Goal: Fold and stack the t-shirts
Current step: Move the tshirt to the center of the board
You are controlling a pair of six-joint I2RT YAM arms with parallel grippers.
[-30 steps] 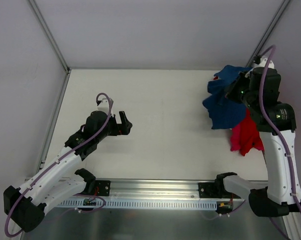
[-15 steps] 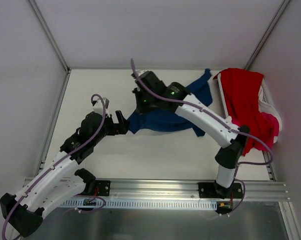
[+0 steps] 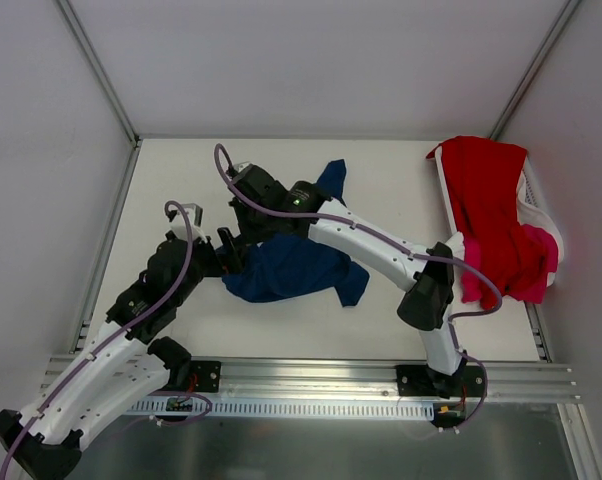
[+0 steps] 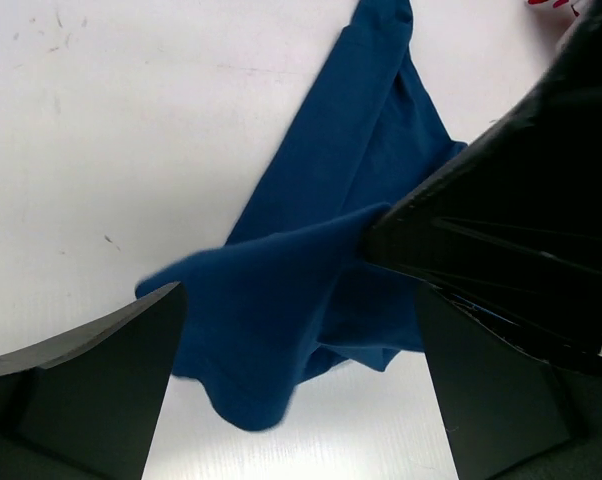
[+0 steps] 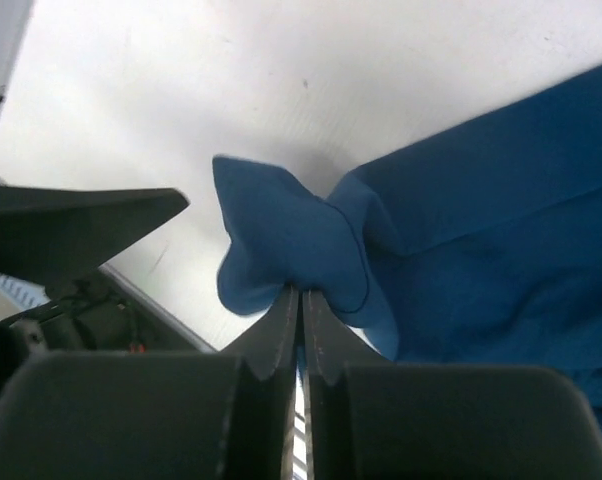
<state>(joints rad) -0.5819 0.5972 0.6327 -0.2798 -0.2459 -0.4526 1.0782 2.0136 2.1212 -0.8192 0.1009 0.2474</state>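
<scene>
In the last second your right arm (image 3: 381,245) has swung from the basket (image 3: 537,203) at the right edge of the counter (image 3: 181,180) across to its left-middle, dragging the navy shirt (image 3: 291,268) with it. Its jaws are pressed together, pinching a bunched fold of that shirt. The shirt now lies crumpled near the middle of the counter, one end trailing toward the far edge. Your left arm (image 3: 131,310) has edged back, and its jaws stand spread wide at the shirt's left edge, holding nothing. The red shirt (image 3: 486,195) and pink shirt (image 3: 536,265) hang over the basket. So the first shirt is out on open counter, probably ready to be spread before you fold anything.
</scene>
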